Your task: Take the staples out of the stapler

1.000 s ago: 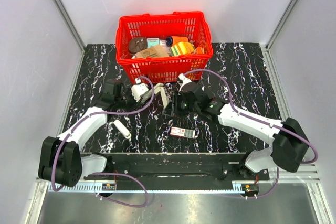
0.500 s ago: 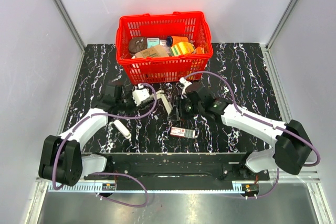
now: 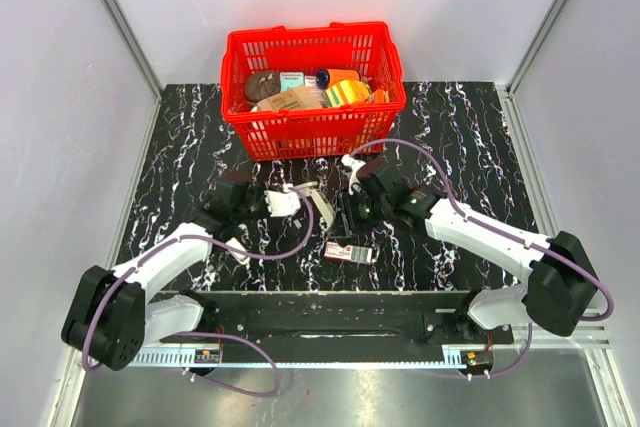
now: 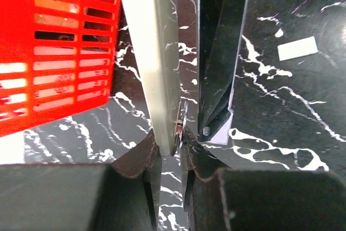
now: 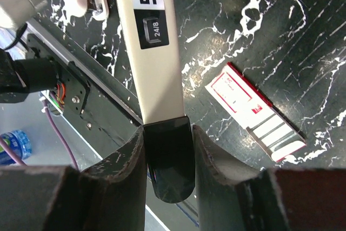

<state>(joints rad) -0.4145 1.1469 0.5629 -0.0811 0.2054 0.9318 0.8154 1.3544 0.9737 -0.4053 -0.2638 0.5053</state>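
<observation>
Looking down from above, I see the stapler (image 3: pixel 319 201) held between both arms, just in front of the red basket (image 3: pixel 313 125), though that view is too small to show either grip. My left wrist camera fills that in: the left fingers (image 4: pixel 133 162) are clenched on the narrow end of its pale bar, with a silvery metal bit (image 4: pixel 181 124) beside it and a black part splaying off to the right (whose part, I cannot tell). The right wrist camera shows the other end, where the right fingers (image 5: pixel 125 162) grasp the black tip of the pale body printed "24/8".

The worktop (image 3: pixel 470 147) is black with white veining, walled by pale grey panels (image 3: pixel 60 97), with a black rail (image 3: pixel 330 309) along its near edge. A small red-and-white box (image 3: pixel 348 252) lies just nearer than the stapler, and a white oblong piece (image 3: pixel 234 245) lies by the left arm. The basket's near wall stands close behind the stapler. Wider marble shows toward both side walls.
</observation>
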